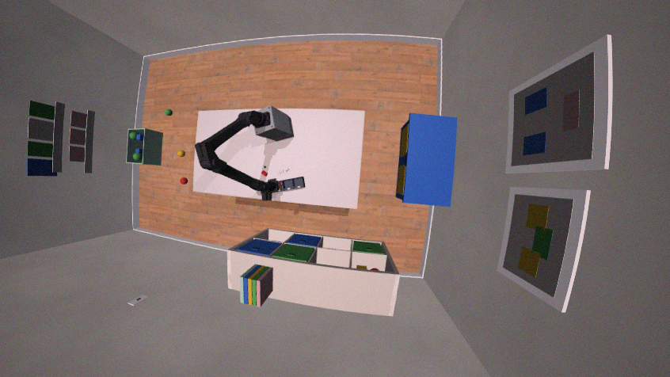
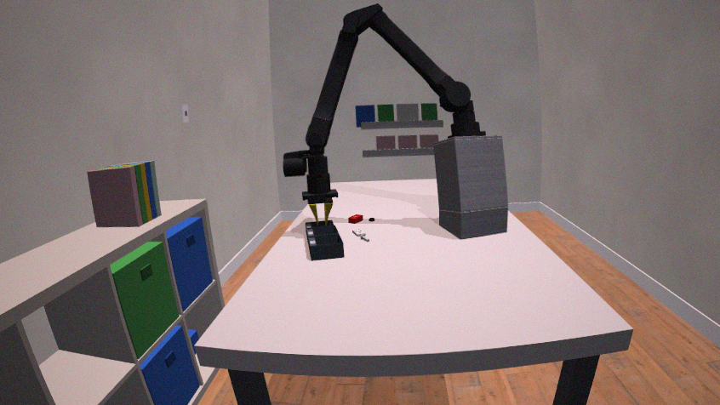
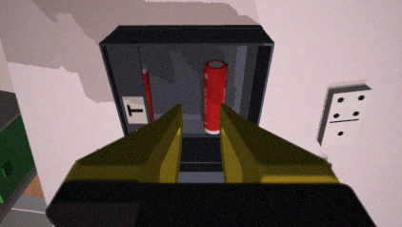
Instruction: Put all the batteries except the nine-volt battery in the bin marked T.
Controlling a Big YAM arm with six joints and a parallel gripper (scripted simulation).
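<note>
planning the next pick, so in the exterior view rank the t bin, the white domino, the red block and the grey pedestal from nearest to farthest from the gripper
1. T bin: directly under the gripper, whose fingers are parted and hold nothing.
2. White domino: on the table just right of the bin.
3. Red block: right of the gripper, a little farther out; close to the domino's rank.
4. Grey pedestal: far right.

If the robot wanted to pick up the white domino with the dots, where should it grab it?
Probably across the domino's two long edges, near its middle line, coming straight down from above. It lies flat on the table with its dots up, so only its thin sides offer grip, and the narrow way looks easier to fit between the end effector's fingers. It lies apart from the bin, so both long edges look free.
</note>
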